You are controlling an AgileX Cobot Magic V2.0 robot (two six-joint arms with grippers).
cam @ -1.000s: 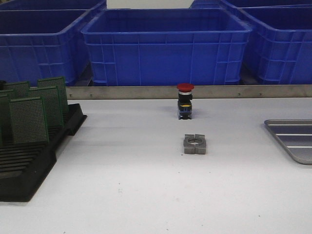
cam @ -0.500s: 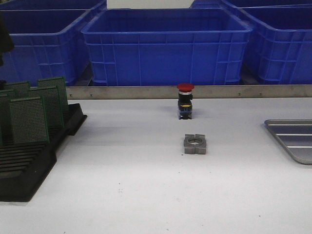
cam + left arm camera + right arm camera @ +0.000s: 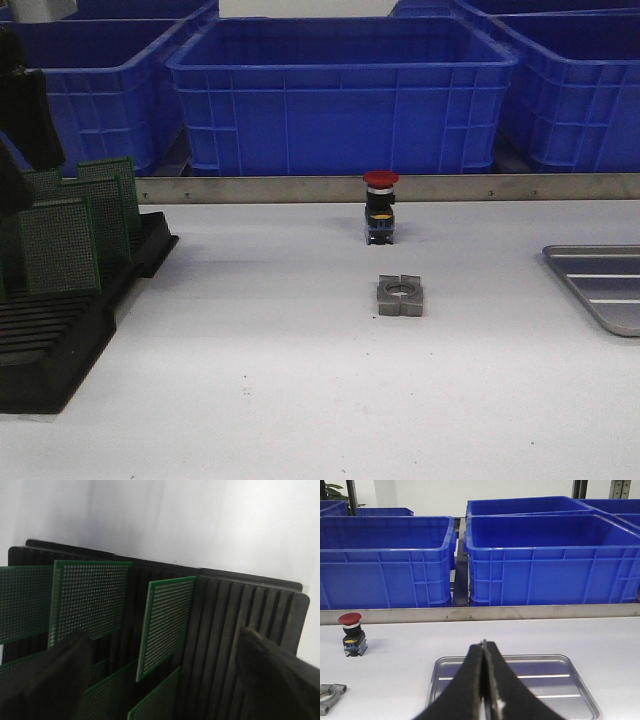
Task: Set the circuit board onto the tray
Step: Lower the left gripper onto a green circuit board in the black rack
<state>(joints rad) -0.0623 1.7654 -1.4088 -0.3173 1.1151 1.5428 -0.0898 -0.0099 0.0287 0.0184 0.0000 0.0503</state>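
Note:
Several green perforated circuit boards (image 3: 60, 245) stand upright in the slots of a black rack (image 3: 50, 345) at the table's left. In the left wrist view my left gripper (image 3: 162, 634) is open above the rack (image 3: 235, 610), its dark fingers (image 3: 47, 680) spread either side of one standing board (image 3: 167, 617), apart from it. The front view shows that arm (image 3: 22, 110) only as a dark shape over the boards. The silver-grey tray (image 3: 600, 285) lies at the right edge. My right gripper (image 3: 483, 647) is shut, hovering in front of the tray (image 3: 555, 680), holding nothing.
A red-capped push button (image 3: 380, 205) stands mid-table, with a grey metal clamp block (image 3: 400, 296) in front of it. Blue plastic crates (image 3: 340, 95) line the back behind a metal rail (image 3: 400, 188). White table surface lies between rack and tray.
The left arm has come into the front view from the upper left and lowered over the boards in the rack. Nothing else has moved.

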